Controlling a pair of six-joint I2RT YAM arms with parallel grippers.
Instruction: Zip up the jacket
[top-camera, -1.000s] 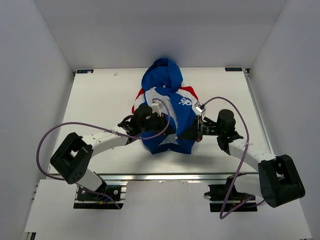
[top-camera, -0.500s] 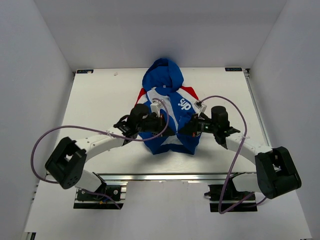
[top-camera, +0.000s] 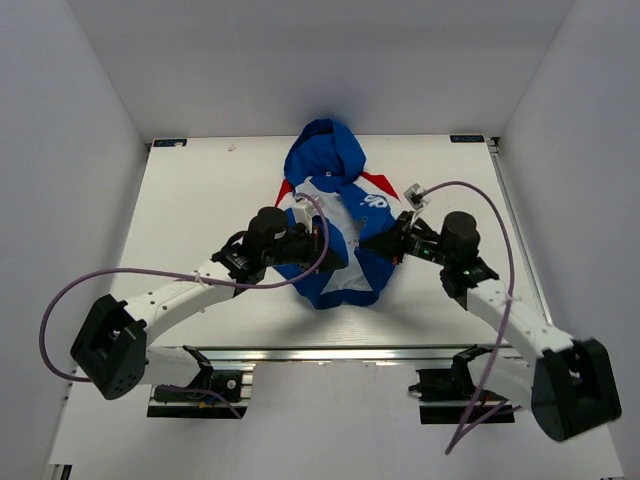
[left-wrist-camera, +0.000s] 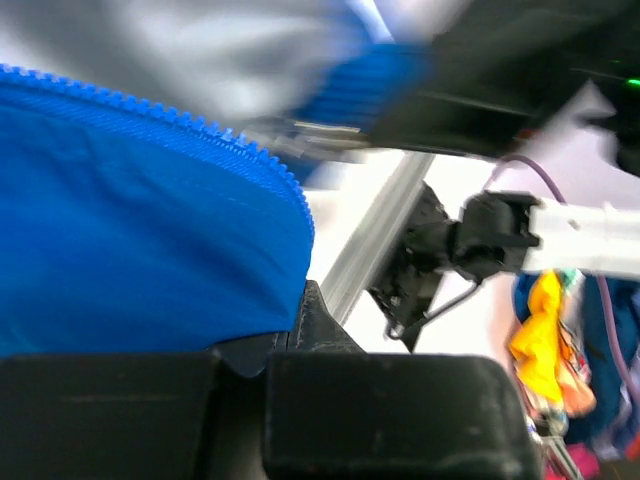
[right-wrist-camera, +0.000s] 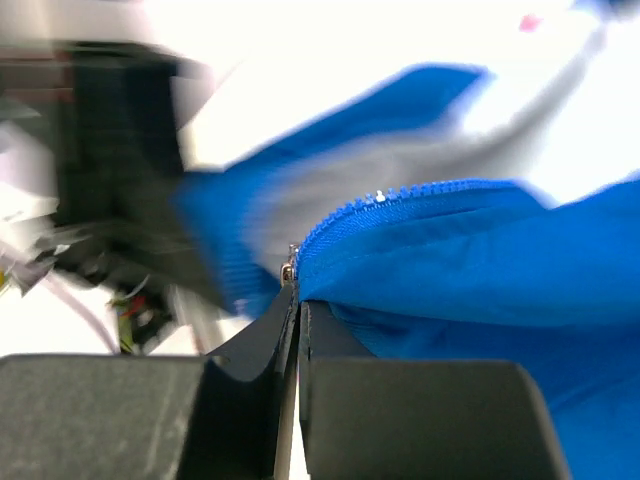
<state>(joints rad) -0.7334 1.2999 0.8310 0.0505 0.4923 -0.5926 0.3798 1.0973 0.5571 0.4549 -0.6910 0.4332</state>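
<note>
Top external, left hand (top-camera: 335, 258) and right hand (top-camera: 377, 243) each clamped on the jacket (top-camera: 322, 155), at its zipper edges

The white table (top-camera: 200, 200) is carrying the jacket (top-camera: 322, 155), which is lying crumpled mid-table, hood toward the far edge. Two black tags (top-camera: 170, 142) are sitting at the far corners.

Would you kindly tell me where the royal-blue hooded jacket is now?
Top view: the royal-blue hooded jacket lies centred on the white table, hood farthest, between the left claw and right claw, both shut on its zipper edges.
</note>
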